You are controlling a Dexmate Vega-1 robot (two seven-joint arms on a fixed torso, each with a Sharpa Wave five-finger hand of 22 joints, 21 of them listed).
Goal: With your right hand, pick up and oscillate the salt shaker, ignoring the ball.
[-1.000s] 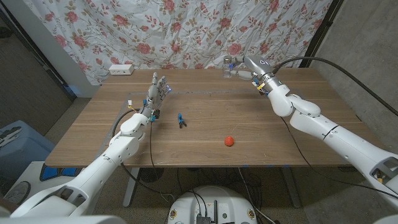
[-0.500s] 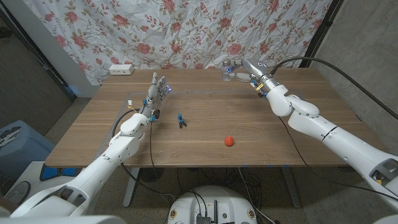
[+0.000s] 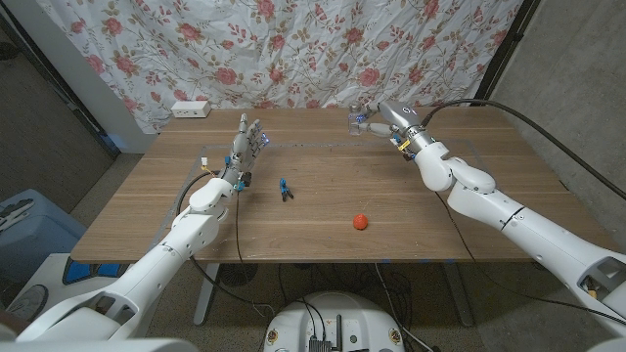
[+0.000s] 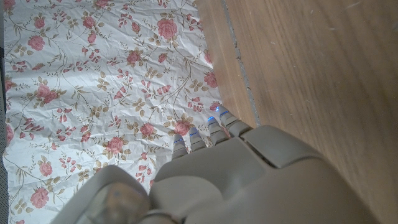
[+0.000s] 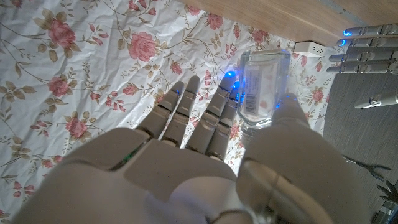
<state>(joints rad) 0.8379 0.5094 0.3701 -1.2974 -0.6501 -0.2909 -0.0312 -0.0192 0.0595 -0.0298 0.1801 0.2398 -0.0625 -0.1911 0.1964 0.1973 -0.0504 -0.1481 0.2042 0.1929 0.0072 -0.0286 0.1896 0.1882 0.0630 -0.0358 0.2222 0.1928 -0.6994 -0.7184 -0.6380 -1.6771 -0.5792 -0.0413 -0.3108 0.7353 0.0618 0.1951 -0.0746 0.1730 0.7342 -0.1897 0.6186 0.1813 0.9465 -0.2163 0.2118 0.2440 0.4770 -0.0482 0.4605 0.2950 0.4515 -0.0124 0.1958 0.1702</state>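
Clear glass salt shaker, near the desk's far edge, is in the part-open right hand, which has moved down a little since a second ago.

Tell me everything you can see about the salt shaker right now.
The salt shaker is a small clear container, glass or plastic by its look, with a white barcode label on its side. The right hand holds it between thumb and fingers, by the table's far edge near the floral curtain. In the head view it appears lifted off the wood. Its cap and contents cannot be made out.
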